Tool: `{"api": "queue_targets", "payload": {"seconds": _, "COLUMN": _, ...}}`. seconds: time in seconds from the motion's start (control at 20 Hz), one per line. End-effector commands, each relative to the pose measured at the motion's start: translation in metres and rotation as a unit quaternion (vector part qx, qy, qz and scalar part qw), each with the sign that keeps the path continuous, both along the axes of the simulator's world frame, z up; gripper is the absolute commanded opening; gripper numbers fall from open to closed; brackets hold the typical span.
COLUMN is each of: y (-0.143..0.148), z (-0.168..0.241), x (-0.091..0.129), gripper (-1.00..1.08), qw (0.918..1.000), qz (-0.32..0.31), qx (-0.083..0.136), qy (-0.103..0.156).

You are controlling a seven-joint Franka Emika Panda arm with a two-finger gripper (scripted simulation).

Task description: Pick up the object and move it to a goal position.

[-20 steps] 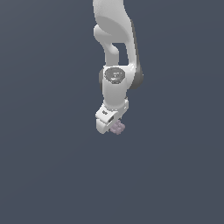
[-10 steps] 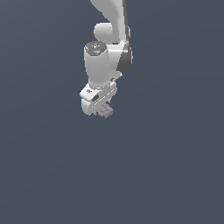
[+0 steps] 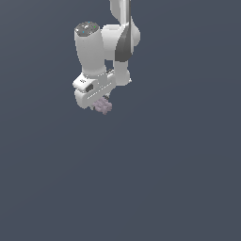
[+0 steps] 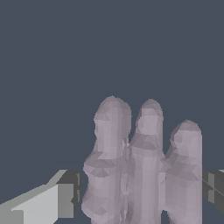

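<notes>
The white claw (image 3: 102,104), upper left of frame, is clamped on the small bumpy mauve-grey block (image 3: 103,107), which sits between its pads, long axis apparently across them.

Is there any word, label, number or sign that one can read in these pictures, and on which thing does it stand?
None: no text or sign shows on the gripper, the mauve-grey block or the arm.
The small teal and grey specks on the arm's round cap are too blurred to read as anything.
</notes>
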State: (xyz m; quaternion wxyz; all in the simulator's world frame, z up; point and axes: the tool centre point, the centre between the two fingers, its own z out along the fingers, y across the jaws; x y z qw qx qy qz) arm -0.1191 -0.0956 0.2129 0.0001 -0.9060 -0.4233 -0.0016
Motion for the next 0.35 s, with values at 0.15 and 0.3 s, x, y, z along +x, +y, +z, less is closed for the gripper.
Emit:
{"api": "queue_targets", "payload": {"seconds": 0.15, "y": -0.0122, "z": 0.0123, "x": -0.0109, "gripper": -1.00, "qw": 1.0000, "qz": 0.000, "qx": 0.000, "qy": 0.001}}
{"api": "queue_targets", "payload": {"seconds": 0.3, "y": -0.0142, "z": 0.0142, "x": -0.0123, "gripper": -1.00, "qw": 1.0000, "qz": 0.000, "qx": 0.000, "qy": 0.001}}
